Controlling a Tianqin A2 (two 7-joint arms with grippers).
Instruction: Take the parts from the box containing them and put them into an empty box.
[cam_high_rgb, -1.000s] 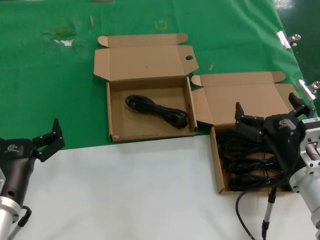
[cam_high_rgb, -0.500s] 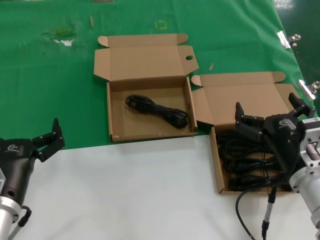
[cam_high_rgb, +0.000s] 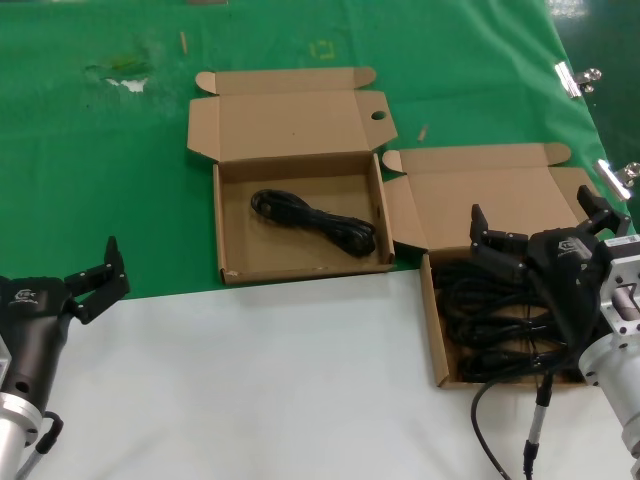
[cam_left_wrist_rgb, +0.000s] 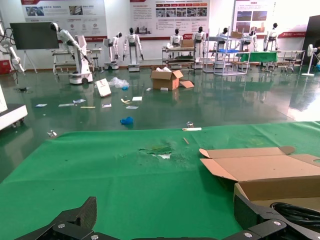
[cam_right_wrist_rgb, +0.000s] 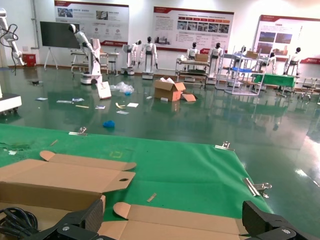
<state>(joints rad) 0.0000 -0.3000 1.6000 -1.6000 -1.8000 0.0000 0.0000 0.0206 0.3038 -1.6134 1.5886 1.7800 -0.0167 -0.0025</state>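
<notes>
- Nothing is shifting: compared with the views from a second and half a second ago, both arms and both boxes are sitting exactly as they were, which suggests a pause before the next pick.
- The box (cam_high_rgb: 500, 300), lid flap open, is lying on the table (cam_high_rgb: 280, 380), with its front half on the white part and its lid over the green cloth (cam_high_rgb: 100, 150).
- The parts (cam_high_rgb: 490, 325), a tangle of black coiled power cables, are filling this box.
- The right claw (cam_high_rgb: 540, 235) is hovering over the far side of the box, fingers spread wide, holding nothing; whether it is touching the cables cannot be told.
- The other box (cam_high_rgb: 300, 225), just beside the first toward the robot's left, is already holding one cable bundle (cam_high_rgb: 315, 222), so the transfer looks begun, with most still to move.
- The left claw (cam_high_rgb: 95, 275) is waiting well apart from both boxes at the robot's left, fingers open, empty.
</notes>
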